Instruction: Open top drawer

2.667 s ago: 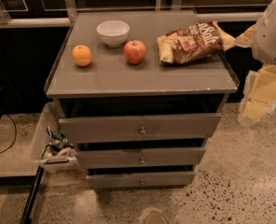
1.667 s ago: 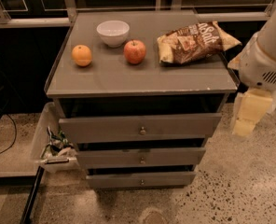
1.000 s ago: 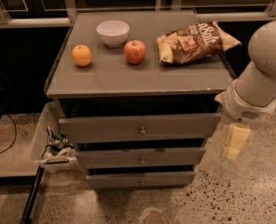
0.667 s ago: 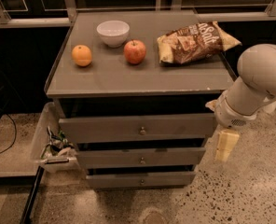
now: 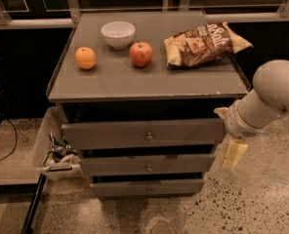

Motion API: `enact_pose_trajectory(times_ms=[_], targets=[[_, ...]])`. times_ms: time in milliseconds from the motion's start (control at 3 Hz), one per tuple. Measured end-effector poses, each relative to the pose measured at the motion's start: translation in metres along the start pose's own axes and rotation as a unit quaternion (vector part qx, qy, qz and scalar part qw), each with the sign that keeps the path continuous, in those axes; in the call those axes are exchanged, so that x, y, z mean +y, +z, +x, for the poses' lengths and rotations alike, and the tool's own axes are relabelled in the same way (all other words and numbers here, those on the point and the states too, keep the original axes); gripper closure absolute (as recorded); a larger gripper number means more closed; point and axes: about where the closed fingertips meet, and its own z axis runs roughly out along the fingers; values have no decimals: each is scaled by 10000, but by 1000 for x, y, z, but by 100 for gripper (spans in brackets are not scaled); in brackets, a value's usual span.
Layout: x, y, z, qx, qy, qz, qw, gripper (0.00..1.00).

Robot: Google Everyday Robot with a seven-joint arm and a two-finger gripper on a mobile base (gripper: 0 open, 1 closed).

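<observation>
The top drawer is the wide grey front just under the cabinet top, with a small round brass knob at its centre. A dark gap shows above its front. My gripper is the cream-coloured piece hanging down from the white arm. It sits just past the drawer's right end, slightly below the level of the front. It is well to the right of the knob and does not touch it.
The cabinet top holds an orange, a white bowl, a red apple and a chip bag. Two slimmer drawers sit below. A white bin with clutter stands at the left on the speckled floor.
My arm has swung down and to the left, from beside the cabinet top to the right end of the top drawer front. The drawers and the things on top have not moved.
</observation>
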Motion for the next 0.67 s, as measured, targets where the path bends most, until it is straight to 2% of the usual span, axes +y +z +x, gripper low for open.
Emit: enact_pose_trajectory(times_ms=[333, 667], targets=[[-21, 18, 0, -508, -185, 415, 9977, 0], [-36, 32, -5, -904, -448, 665, 9927, 0]])
